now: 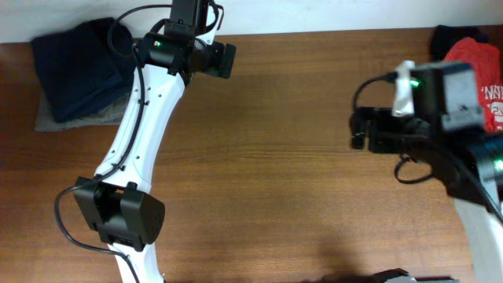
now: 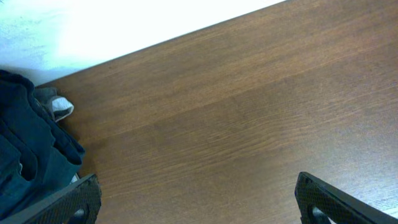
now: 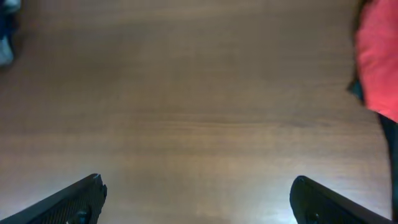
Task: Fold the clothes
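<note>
A folded dark navy garment [image 1: 78,69] lies at the table's far left corner on top of a grey-khaki one [image 1: 59,119]. The navy cloth also shows at the left edge of the left wrist view [image 2: 28,158]. A red white-lettered T-shirt [image 1: 481,67] lies at the far right, partly hidden by my right arm; its red edge shows in the right wrist view [image 3: 378,65]. My left gripper [image 1: 226,60] is open and empty above bare wood near the far edge [image 2: 198,202]. My right gripper [image 1: 358,130] is open and empty over bare wood [image 3: 198,199].
The wooden table [image 1: 267,157] spans the view. Its far edge meets a white wall [image 1: 314,14]. A dark cloth [image 1: 452,35] lies behind the red shirt. The left arm's base [image 1: 118,212] stands at the front left.
</note>
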Tool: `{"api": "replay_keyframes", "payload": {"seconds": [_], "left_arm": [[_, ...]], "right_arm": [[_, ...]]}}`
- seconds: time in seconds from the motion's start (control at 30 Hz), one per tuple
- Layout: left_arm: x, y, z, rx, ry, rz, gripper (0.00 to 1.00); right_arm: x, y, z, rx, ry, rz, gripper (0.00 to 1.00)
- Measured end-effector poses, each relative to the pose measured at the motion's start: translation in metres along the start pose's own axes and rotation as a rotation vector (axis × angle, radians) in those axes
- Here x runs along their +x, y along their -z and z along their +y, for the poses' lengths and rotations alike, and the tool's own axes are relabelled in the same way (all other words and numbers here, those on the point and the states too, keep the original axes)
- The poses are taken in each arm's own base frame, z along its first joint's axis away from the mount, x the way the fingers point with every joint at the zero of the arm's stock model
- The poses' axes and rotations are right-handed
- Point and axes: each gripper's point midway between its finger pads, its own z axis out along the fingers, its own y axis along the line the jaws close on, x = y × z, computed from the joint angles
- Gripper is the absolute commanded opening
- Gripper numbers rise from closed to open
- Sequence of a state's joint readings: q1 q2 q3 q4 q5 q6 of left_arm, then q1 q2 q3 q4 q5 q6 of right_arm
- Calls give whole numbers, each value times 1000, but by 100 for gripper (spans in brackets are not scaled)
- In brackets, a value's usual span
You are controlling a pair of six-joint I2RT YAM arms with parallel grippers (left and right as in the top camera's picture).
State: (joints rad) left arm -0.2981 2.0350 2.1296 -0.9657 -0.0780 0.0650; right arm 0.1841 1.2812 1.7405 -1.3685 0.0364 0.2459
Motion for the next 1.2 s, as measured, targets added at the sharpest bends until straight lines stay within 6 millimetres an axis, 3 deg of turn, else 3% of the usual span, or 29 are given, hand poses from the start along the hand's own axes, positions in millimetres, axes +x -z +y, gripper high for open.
{"api": "replay_keyframes", "payload": {"seconds": [0.13,0.2,0.37,0.43,0.47,0.53,0.67,0.83,1.2], "left_arm": [[0,0,0,2,0,1,99],[0,0,0,0,0,0,99],[0,0,0,0,0,0,99],[0,0,0,0,0,1,99],[0,0,0,0,0,1,99],[1,0,0,1,0,2,99],[0,0,0,0,0,0,99],[1,-1,0,1,0,5,99],[1,-1,0,1,0,4,99]], "right_arm": [[12,-8,-28,36,-65,-84,99],[30,-21,-44,56,-96,-136,99],[73,-48,-63,53,-88,-271,99],[88,-55,-67,41,-80,-350,99],[109,-64,-71,37,-75,-389,99],[113,-68,-70,20,-62,-478,99],[141,-84,-69,-16,-41,-581,99],[142,-87,-68,-33,-27,-689,99],[105,-69,-64,-63,6,-967,99]]}}
